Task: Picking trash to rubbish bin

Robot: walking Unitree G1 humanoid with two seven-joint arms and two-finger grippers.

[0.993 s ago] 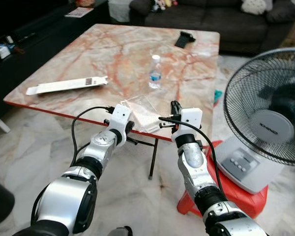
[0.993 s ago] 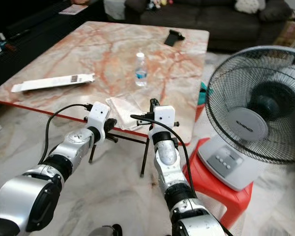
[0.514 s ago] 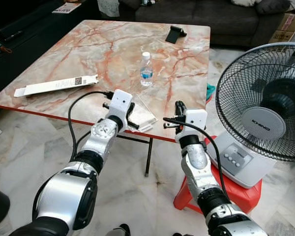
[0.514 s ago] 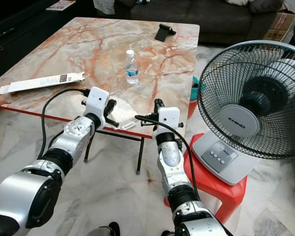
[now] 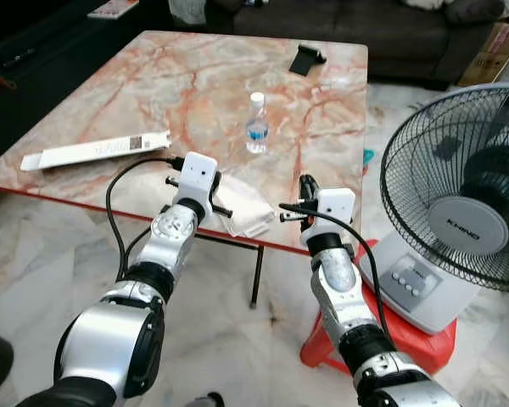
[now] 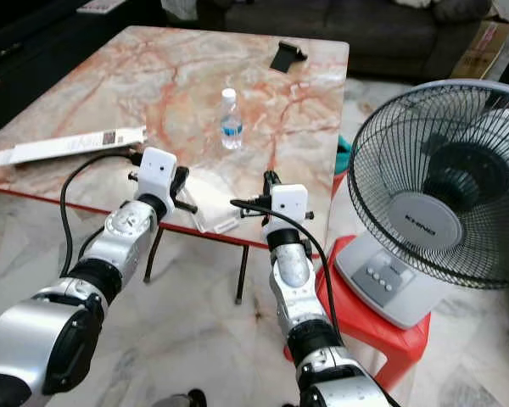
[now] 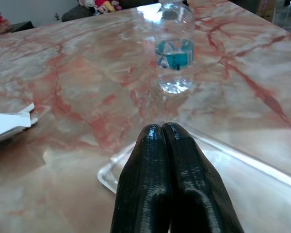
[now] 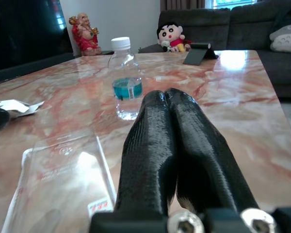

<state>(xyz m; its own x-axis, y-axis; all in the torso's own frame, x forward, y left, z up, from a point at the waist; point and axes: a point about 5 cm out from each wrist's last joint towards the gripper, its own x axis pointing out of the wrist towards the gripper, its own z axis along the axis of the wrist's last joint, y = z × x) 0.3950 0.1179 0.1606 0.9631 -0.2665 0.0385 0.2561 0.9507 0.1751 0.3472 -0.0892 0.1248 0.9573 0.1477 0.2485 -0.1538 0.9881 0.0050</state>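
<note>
- Hovering over the clear plastic packet [image 5: 242, 212], the left gripper [image 7: 165, 133], clenched, had drawn nearer than before.
- Right gripper [image 8: 166, 99], clenched, sat just right of it.

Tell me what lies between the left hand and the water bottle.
Bare marble tabletop, seen in the left wrist view. The left hand, fingers shut, hovers over the clear plastic wrapper; the water bottle stands beyond it.

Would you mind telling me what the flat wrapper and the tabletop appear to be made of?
Wrapper: apparently thin clear plastic, glossy; the table shows through it and light glares off it. Tabletop: looks like polished marble, pink with red veins and reflections, though possibly an imitation.
</note>
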